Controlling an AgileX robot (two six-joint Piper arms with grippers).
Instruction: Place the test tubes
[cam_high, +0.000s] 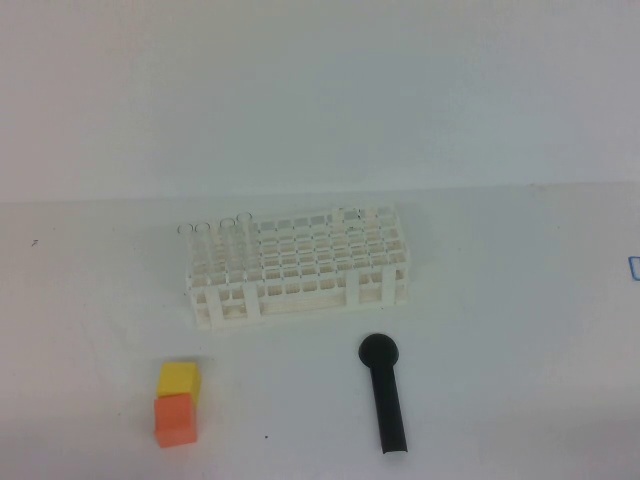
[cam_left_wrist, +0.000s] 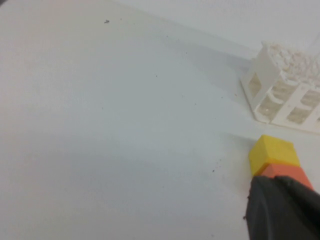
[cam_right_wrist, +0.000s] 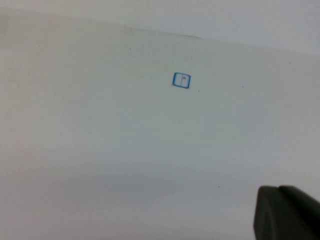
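Note:
A white test tube rack (cam_high: 300, 265) stands at mid table. Several clear test tubes (cam_high: 215, 245) stand upright in its left end. Neither arm shows in the high view. In the left wrist view my left gripper (cam_left_wrist: 280, 184) is shut and holds nothing. It hovers short of an orange block (cam_left_wrist: 290, 174), with the rack's corner (cam_left_wrist: 280, 90) farther off. My right gripper (cam_right_wrist: 279, 190) is shut and holds nothing, over bare table to the right of the rack.
A yellow block (cam_high: 179, 378) touches an orange block (cam_high: 175, 418) in front of the rack's left end. A black round-headed cylinder (cam_high: 385, 395) lies in front of its right end. A small blue square mark (cam_right_wrist: 181, 80) is drawn on the table at far right.

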